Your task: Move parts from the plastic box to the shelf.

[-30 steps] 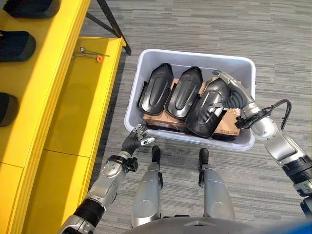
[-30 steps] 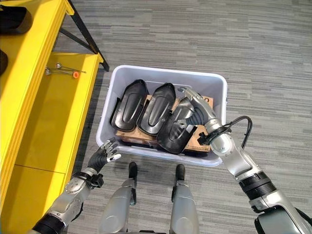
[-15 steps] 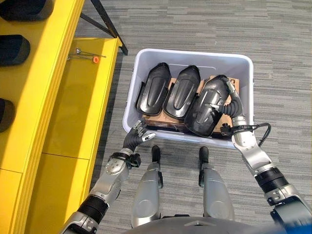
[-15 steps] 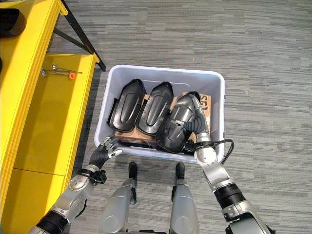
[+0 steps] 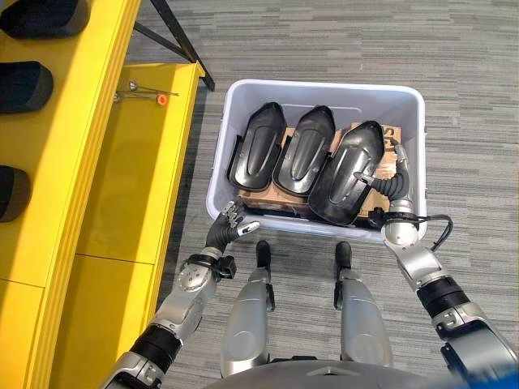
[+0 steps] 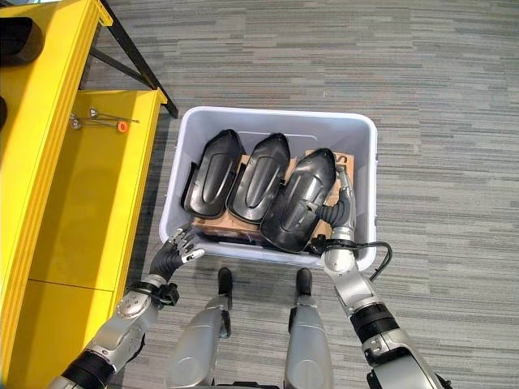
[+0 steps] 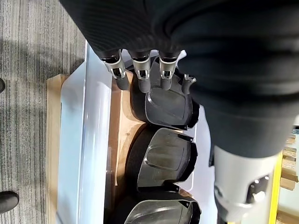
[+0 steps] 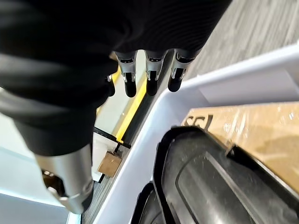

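Observation:
A pale plastic box [image 5: 324,86] stands on the carpet right before me. Three black moulded parts lie side by side in it on cardboard [image 8: 254,126]: a left one [image 5: 258,146], a middle one [image 5: 304,151] and a right one [image 5: 347,172]. My right hand [image 5: 395,174] is inside the box, between the right part and the box wall. Its fingers [image 8: 150,74] are straight and its thumb reaches over the part's top. Open and holding nothing, my left hand [image 5: 227,227] hovers outside the box's near left corner. The yellow shelf [image 5: 130,170] runs along the left.
More black parts [image 5: 24,85] sit on the shelf's upper level. A small tool with an orange tip [image 5: 154,96] lies on its lower level. A black stand leg [image 5: 182,36] slants down behind the box's far left corner. Grey carpet surrounds the box.
My right arm has swung in from the right and tucked close. Its hand has slid from the right part's far end down along its right side. The left hand has barely moved.

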`<state>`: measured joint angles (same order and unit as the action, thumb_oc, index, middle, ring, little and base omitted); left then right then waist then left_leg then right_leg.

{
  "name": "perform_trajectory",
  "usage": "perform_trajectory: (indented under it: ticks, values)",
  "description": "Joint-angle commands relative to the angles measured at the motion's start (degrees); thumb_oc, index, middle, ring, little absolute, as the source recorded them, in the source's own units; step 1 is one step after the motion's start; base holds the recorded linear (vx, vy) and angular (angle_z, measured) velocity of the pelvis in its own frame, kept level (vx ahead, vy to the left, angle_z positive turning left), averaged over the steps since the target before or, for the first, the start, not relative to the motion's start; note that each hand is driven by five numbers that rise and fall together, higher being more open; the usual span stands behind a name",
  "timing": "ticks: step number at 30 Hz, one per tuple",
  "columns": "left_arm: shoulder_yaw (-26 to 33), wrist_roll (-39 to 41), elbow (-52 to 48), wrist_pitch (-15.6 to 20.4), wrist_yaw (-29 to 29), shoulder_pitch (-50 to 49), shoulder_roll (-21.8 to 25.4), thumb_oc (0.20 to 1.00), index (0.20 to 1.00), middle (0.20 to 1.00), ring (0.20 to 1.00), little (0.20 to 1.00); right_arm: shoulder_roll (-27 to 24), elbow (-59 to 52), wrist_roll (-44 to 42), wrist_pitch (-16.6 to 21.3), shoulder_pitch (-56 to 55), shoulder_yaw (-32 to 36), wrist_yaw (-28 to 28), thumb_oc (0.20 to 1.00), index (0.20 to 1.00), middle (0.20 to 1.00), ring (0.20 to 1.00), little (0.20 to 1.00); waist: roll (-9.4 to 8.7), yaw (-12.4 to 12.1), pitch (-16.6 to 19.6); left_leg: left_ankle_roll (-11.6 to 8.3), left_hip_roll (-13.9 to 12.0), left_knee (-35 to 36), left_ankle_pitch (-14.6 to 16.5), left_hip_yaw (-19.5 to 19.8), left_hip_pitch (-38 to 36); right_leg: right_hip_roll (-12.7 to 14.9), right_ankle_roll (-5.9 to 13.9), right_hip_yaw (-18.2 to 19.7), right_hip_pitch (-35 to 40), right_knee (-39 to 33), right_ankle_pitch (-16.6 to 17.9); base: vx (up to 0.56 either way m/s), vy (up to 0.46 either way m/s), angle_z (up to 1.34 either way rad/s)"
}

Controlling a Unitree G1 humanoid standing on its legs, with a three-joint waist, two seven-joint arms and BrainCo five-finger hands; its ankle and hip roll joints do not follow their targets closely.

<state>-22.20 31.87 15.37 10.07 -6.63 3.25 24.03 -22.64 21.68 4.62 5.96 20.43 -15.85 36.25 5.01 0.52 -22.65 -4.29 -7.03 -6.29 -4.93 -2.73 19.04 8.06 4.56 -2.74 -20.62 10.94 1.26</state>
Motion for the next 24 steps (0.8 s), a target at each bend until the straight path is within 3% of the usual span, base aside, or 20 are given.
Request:
perform_trajectory:
  ticks: [1,9,16,24]
  values:
    - [-1.8,-1.8,-3.9,3.6,-1.3,-1.4,1.6,1.0,1.0,1.0,1.0,1.0,0.2,-4.8,3.9,1.0,-0.3,3.7,4.5,1.0,1.0,1.0,1.0,1.0,-0.34,-0.1,1.7,-0.06,-0.7,-8.3,6.8,0.0,2.3,4.5,3.39,0.3,-3.4,5.6,-0.5,0.0,0.0,0.0]
    - [-2.1,-2.0,-3.8,3.7,-2.1,-1.3,1.7,1.0,1.0,1.0,1.0,1.0,1.6,-1.7,2.1,0.6,0.1,2.8,5.0,1.0,1.0,1.0,1.0,1.0,-0.54,0.0,1.3,0.03,-0.7,-9.0,7.0,-0.1,3.1,4.6,3.41,0.6,-4.0,5.8,-0.1,0.0,0.001,0.0]
    - [-2.7,-1.2,-3.1,3.9,-3.0,-0.8,1.9,1.0,1.0,1.0,1.0,1.0,5.5,10.1,-5.3,1.3,4.9,-0.6,4.0,1.0,1.0,1.0,1.0,1.0,-0.38,-0.5,1.2,-0.03,-0.6,-9.4,6.9,-0.3,3.8,4.4,3.27,1.0,-4.5,5.6,0.2,0.0,0.0,0.0]
    - [-3.7,-0.8,-3.4,3.8,-3.0,-0.2,2.4,1.0,1.0,1.0,1.0,1.0,7.0,18.3,-7.7,0.5,8.3,-3.3,2.5,1.0,1.0,1.0,1.0,1.0,0.04,-1.1,1.1,-0.05,-0.4,-9.9,7.1,-0.2,4.2,4.7,3.25,1.2,-4.7,5.6,0.4,0.0,0.0,0.0]
